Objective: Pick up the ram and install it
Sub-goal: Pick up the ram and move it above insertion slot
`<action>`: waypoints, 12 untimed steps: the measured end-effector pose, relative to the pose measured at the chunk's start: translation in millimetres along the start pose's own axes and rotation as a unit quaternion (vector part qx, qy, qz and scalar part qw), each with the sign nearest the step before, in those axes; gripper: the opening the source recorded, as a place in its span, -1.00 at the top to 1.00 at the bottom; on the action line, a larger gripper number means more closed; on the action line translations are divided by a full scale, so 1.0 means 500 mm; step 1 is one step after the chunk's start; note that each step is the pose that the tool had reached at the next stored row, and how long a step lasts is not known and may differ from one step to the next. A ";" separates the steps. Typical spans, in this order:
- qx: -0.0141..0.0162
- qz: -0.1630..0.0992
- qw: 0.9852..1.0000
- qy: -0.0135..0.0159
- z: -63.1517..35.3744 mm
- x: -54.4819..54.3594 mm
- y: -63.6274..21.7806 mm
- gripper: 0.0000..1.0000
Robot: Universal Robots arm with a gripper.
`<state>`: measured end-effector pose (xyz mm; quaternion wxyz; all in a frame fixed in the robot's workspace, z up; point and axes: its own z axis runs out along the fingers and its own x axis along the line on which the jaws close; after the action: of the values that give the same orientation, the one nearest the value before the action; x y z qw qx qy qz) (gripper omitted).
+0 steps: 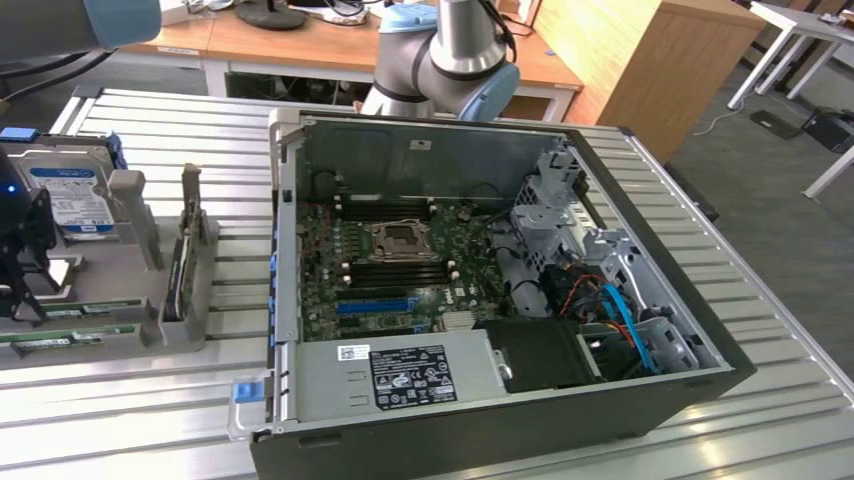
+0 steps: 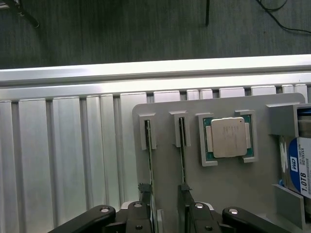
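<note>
Edgewise, ram point(image 2: 182, 155) in grey tray point(image 2: 233, 189) slot, processor point(image 2: 227, 138) recessed alongside

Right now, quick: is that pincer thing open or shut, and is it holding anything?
Pincer: open, holding nothing, close to two ram sticks standing in the grey tray.

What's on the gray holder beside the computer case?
The gray holder carries one ram stick and another ram stick on edge in slots, a processor in its recess and a hard drive. The jaws hide one end of each stick.
</note>
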<state>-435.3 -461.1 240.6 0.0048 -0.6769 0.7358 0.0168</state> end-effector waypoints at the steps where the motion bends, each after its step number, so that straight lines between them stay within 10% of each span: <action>1: 0.000 0.000 1.000 0.000 0.001 0.000 0.000 0.29; 12: 0.000 -0.007 1.000 0.000 0.004 0.000 0.000 0.29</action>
<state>-435.3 -461.1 238.4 0.0046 -0.6818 0.7313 0.0168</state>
